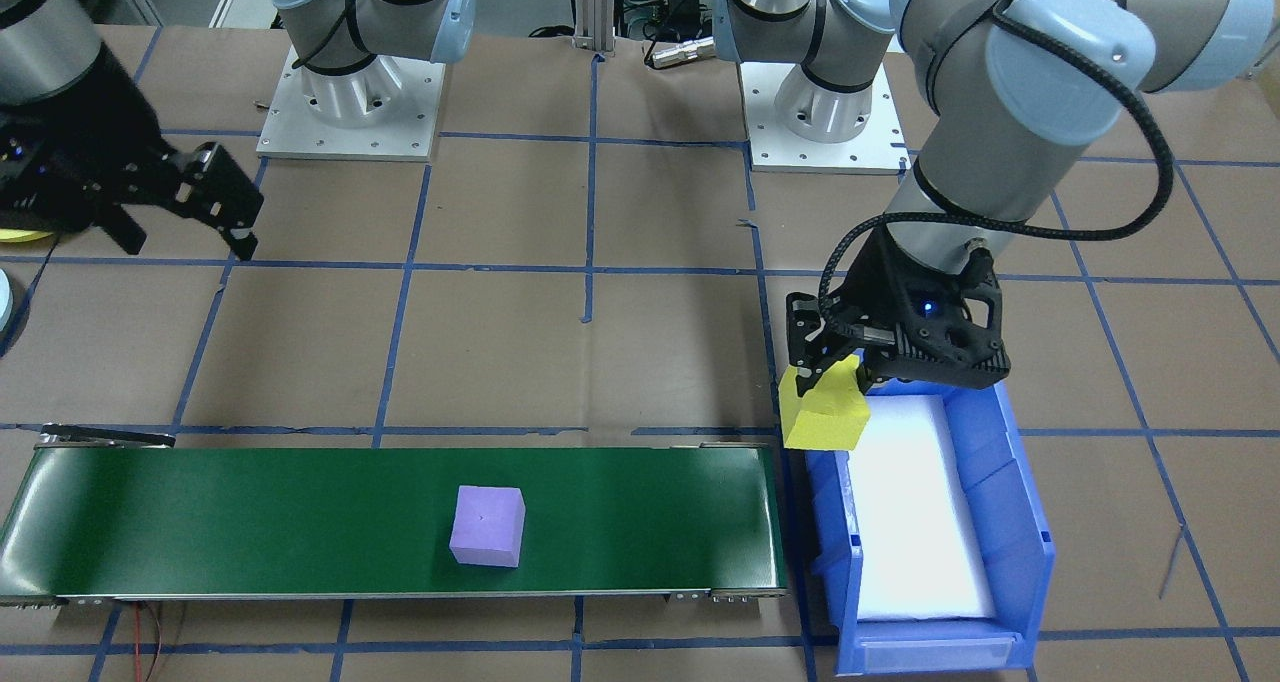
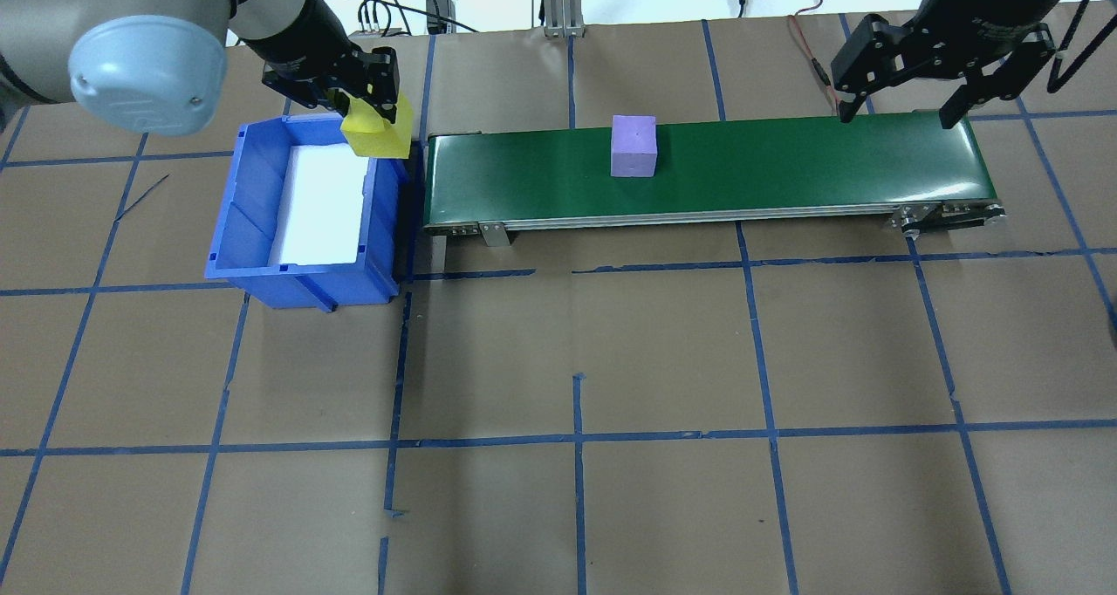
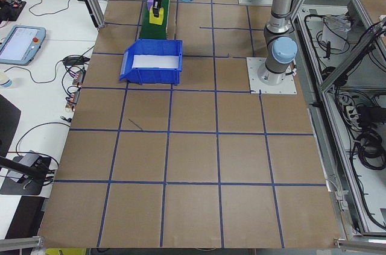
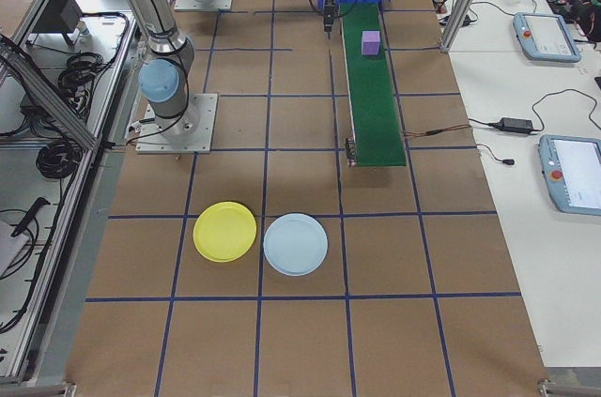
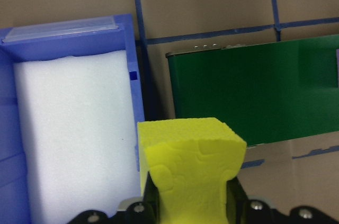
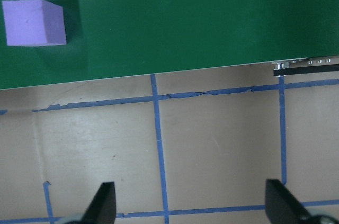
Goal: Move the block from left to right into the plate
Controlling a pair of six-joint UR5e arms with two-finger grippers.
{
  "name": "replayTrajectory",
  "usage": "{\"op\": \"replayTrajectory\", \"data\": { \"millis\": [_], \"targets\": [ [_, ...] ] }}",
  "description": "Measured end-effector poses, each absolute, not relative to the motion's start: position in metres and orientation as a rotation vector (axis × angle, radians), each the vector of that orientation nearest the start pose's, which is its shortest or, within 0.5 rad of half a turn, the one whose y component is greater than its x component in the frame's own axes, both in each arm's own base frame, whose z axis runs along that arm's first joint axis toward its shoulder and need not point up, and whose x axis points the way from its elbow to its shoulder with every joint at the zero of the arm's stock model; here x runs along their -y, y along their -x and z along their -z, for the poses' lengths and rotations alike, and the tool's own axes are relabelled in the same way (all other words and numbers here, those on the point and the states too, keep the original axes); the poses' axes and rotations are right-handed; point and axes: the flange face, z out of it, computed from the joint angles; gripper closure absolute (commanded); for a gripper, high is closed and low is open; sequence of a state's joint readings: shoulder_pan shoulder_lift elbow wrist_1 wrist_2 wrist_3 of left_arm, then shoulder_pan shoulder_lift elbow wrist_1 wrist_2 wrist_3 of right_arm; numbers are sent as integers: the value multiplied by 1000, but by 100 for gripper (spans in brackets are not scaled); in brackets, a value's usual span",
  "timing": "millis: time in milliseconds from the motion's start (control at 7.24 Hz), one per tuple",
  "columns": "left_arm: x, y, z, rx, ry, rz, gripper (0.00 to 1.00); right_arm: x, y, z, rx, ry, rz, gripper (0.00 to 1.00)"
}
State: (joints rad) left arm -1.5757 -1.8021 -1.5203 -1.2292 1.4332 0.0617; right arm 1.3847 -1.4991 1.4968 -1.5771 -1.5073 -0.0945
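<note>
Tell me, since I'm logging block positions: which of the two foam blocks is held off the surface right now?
The yellow block, clamped in the left gripper over the blue bin's corner. The purple block sits free on the green conveyor belt.

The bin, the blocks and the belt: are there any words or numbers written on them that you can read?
None can be read.
Blue bin: its front label strip shows blank.
Yellow block and purple block: plain, no writing.
Green belt: plain.
Tablets on the side table: screens too small to read.
</note>
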Motion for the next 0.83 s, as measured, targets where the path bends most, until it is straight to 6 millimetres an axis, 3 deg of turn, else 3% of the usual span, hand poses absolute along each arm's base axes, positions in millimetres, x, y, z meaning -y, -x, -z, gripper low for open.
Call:
{"op": "replayTrajectory", "data": {
  "millis": [276,552,691,829],
  "targets": [
    [630,165,-370,-3321,-110,320,77,580,15,-436,-3048,-192,-96,0],
    [645,181,-331,-3361,-126,320,75,617,43,-388,-3005,-154,-101,0],
    [648,185,-321,-3368,-124,305,1,632,49,-372,-3000,-98,-57,0],
    [650,186,-310,-3371,-113,277,0,644,52,-357,-2988,-54,-5,0]
  ]
}}
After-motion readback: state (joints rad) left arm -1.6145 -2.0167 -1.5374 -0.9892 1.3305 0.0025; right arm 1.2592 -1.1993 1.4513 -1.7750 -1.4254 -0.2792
